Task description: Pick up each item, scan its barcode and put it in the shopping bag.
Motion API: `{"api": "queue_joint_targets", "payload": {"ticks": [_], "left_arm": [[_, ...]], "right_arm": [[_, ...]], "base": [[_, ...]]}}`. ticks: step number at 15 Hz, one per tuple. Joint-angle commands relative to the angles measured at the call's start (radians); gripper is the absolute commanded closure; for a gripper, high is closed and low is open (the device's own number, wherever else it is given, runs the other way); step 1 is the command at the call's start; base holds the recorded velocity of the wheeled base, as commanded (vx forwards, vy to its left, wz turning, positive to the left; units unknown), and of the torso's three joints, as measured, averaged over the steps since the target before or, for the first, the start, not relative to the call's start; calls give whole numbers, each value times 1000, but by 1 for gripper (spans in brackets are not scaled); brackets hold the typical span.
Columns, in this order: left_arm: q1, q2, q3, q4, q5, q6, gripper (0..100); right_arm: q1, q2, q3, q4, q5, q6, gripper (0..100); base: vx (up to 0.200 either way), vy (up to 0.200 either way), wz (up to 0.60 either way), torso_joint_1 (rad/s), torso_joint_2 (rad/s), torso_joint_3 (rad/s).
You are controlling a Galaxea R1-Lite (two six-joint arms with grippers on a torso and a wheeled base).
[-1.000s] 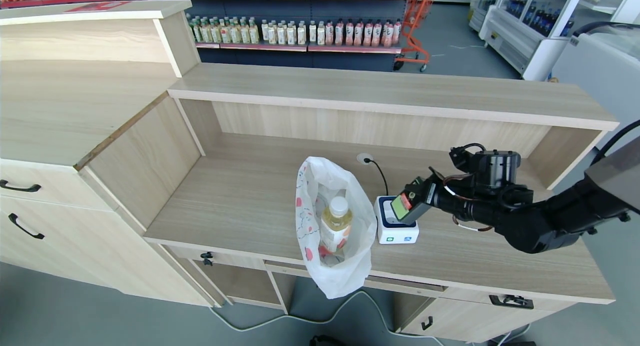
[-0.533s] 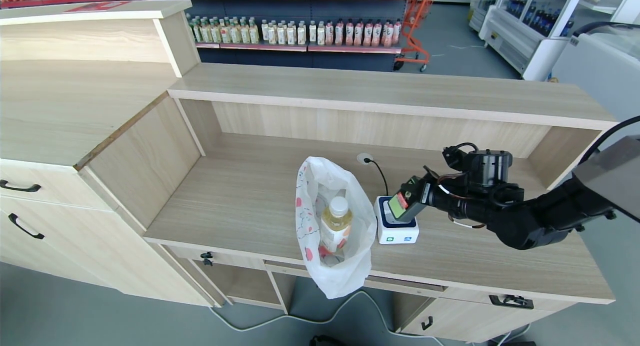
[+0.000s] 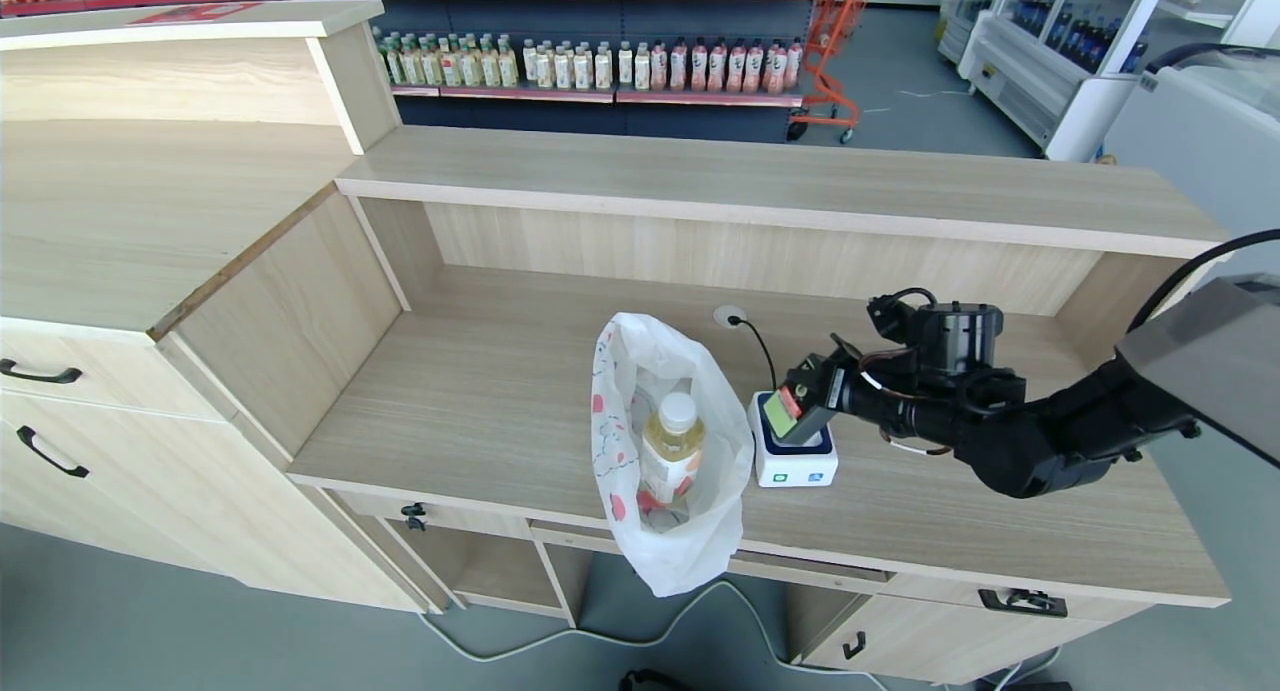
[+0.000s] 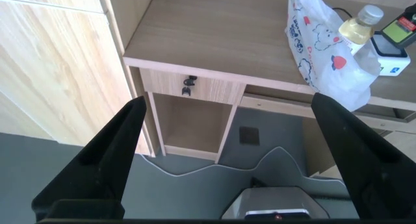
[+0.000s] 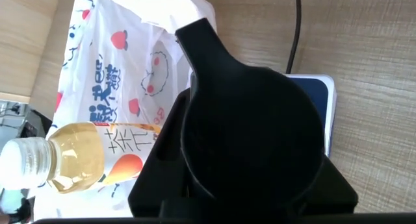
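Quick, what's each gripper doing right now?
Left gripper: open, empty.
Right gripper: shut on small green-and-red box above white scanner.

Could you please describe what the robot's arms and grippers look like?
The right arm is black with rounded joints, a cylindrical wrist module and thin looping cables. The left gripper has two broad, flat black fingers on a black base.

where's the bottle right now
In the head view, the bottle stands inside the shopping bag at the counter's front edge, just left of the scanner, over which the right pincer holds a green box.
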Motion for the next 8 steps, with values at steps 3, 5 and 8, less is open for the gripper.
{"api": "queue_joint_targets", "payload": {"ticks": [3,5,8], "left_arm": [[0,0,0,0,0,0,0],[0,0,0,0,0,0,0],[0,0,0,0,0,0,0]], "right_arm": [[10,37,-37,-1,-1,0,100],[13,46,-41,-2,-1,0,100],[13,58,-57,-2,0,2,100]], "base": [[0,0,0,0,0,0],[0,0,0,0,0,0],[0,0,0,0,0,0]]}}
